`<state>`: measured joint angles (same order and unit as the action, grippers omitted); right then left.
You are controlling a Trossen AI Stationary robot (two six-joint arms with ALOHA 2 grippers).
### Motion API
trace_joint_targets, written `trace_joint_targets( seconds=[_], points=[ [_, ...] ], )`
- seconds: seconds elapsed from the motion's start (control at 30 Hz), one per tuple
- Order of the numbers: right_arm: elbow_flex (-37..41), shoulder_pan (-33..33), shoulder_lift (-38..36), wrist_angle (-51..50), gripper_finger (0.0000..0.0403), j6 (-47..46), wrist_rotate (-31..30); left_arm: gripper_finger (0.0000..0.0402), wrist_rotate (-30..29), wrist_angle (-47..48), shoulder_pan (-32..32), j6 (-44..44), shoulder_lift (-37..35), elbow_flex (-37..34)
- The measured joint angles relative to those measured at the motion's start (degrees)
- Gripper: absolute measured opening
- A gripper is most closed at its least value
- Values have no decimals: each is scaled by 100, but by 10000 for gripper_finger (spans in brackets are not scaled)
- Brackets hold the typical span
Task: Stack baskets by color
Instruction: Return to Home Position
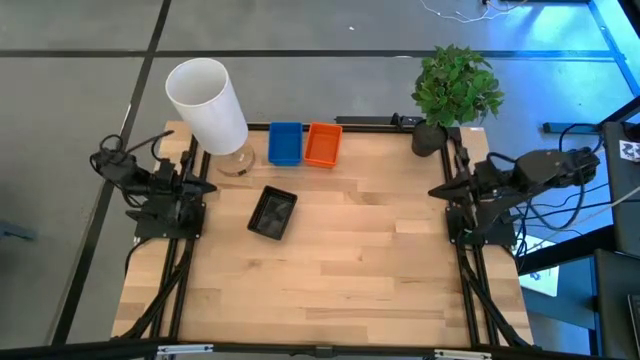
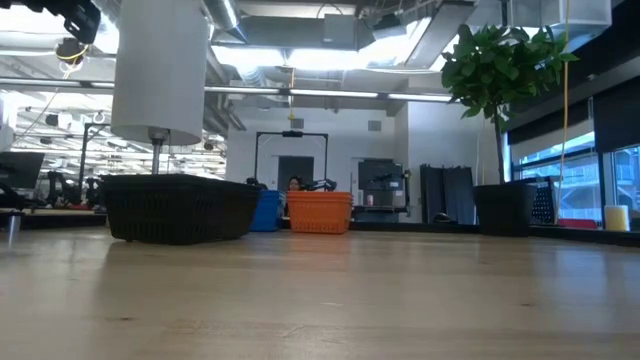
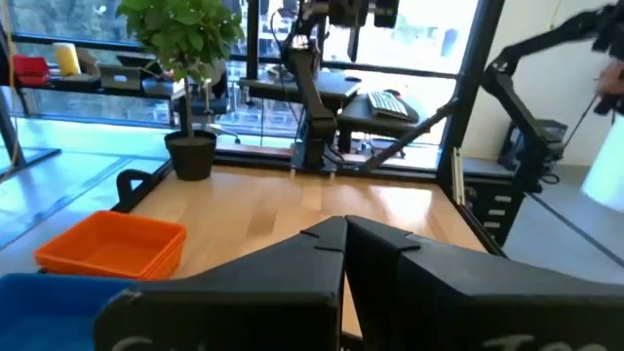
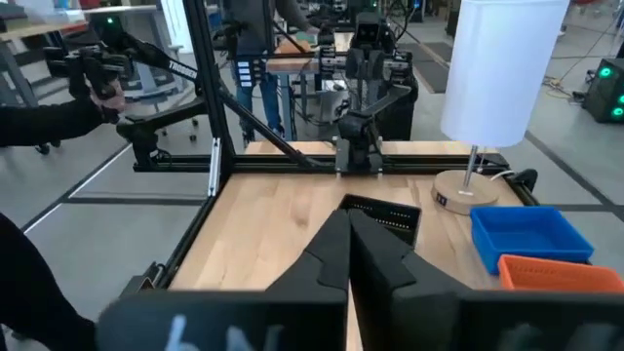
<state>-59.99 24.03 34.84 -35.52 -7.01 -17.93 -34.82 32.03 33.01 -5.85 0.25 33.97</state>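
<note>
Three stacks of nested baskets rest on their bottoms on the wooden table. A blue stack (image 1: 285,143) and an orange stack (image 1: 322,145) stand side by side at the far edge, and a black stack (image 1: 272,212) sits nearer the middle, turned a little askew. My left gripper (image 1: 208,187) is shut at the table's left edge, pointing level toward the right. My right gripper (image 1: 432,190) is shut at the right edge, pointing toward the left. Neither has anything between its fingers. The right wrist view shows the black stack (image 4: 385,216) just beyond the shut fingertips (image 4: 346,219).
A tall white cylinder on a round wooden foot (image 1: 205,105) stands at the far left beside the blue stack. A potted green plant (image 1: 455,90) stands at the far right corner. The table's near half (image 1: 330,290) is bare wood. A person stands beyond the table (image 4: 39,127).
</note>
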Motion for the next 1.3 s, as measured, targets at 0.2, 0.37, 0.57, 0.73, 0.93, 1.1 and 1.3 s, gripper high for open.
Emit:
trace_joint_targets(
  seconds=[0.2,0.37,0.57,0.73,0.93,1.1,1.3],
  points=[
    [1392,0,-762,1061,0,0,3,0,-1,-621,0,46,-2,-485],
    [2320,0,-1498,1731,0,-24,10,0,152,-1132,0,49,-2,-814],
    [3040,0,-2366,1975,0,-6,12,0,274,-1637,0,179,-2,-1066],
    [3472,0,-3127,2058,0,-4,13,0,252,-1904,0,199,-2,-1232],
    [3755,-2,-3463,2080,0,214,170,0,236,-2169,0,194,-2,-1433],
    [3778,-2,-3463,2153,0,134,323,0,243,-2419,2,197,0,-1634],
    [4038,-2,-3474,2469,0,125,411,0,268,-2950,1,356,-2,-2021]
  ],
)
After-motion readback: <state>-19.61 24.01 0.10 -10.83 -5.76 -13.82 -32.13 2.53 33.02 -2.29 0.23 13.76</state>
